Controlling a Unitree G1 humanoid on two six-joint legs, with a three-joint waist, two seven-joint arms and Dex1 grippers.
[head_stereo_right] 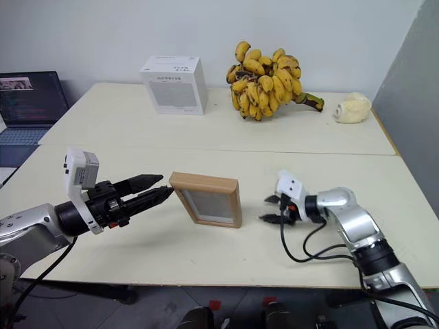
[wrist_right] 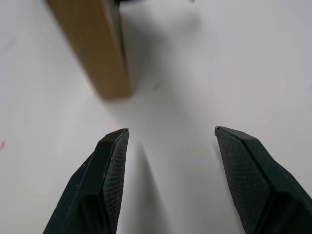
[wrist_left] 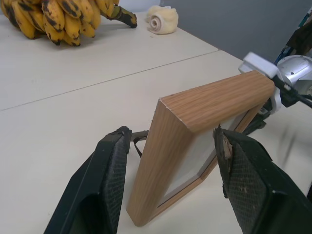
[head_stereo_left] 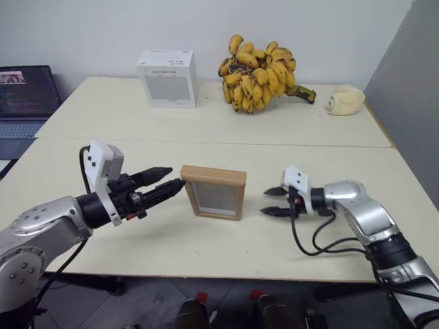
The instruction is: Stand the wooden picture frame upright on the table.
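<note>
From the head views, the small light-wood rectangular picture frame [head_stereo_left: 214,192] stands on its lower edge on the large pale cream bench [head_stereo_left: 206,123], between my two arms. My left end effector [head_stereo_left: 164,181] is at its left edge with fingers apart, and my right end effector [head_stereo_left: 276,201] is moving quickly near its right side, also apart and holding nothing. In the left wrist view, my fingers straddle the frame's edge without squeezing. In the right wrist view, the frame's corner is ahead, not touched. I think I should bring my right gripper in and close it on the frame's right edge, so nothing tips it.
</note>
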